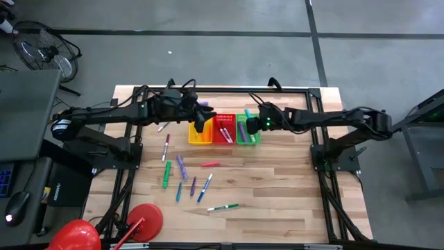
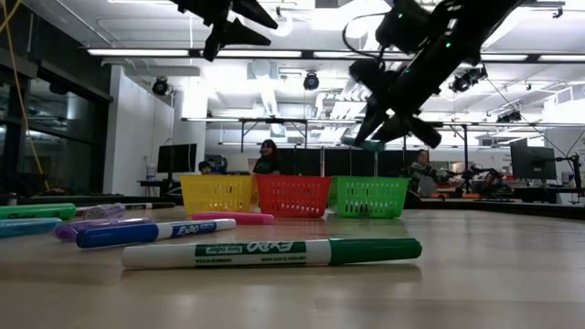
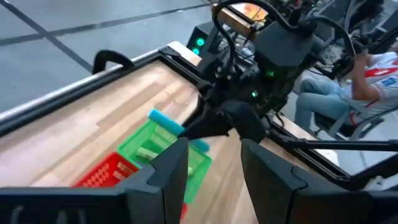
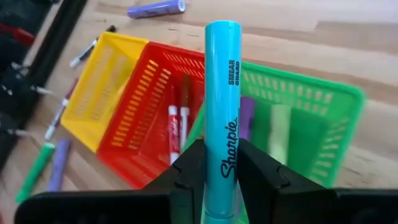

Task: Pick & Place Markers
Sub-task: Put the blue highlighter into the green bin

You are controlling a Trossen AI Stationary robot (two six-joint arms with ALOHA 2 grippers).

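Note:
My right gripper [image 1: 248, 126] hangs over the green basket [image 1: 247, 135] and is shut on a teal marker [image 4: 222, 93]. A purple and a pale green marker lie in that basket [image 4: 311, 124]. Red markers lie in the red basket [image 4: 155, 112] beside it, and the yellow basket [image 4: 102, 87] is at the row's left end. My left gripper [image 3: 214, 165] is open and holds nothing, high above the yellow basket [image 1: 200, 135]. Several loose markers [image 1: 182, 167] lie flat on the table nearer the front edge. One of them, green and white [image 2: 274, 252], lies closest to the low camera. My right gripper pinches the teal marker's barrel [image 4: 221, 171] between its two fingers. The marker lies across the fingers and sticks far out on one side; its other end shows on the other side. The fingers slant down from the table's right side. The marker is clear of everything above the green basket.
The three baskets stand side by side at the table's middle, toward the far edge. A purple marker [image 4: 157, 7] lies beyond them. Red round objects [image 1: 144, 221] sit at the front left corner. People sit in the room behind the table [image 3: 367, 74].

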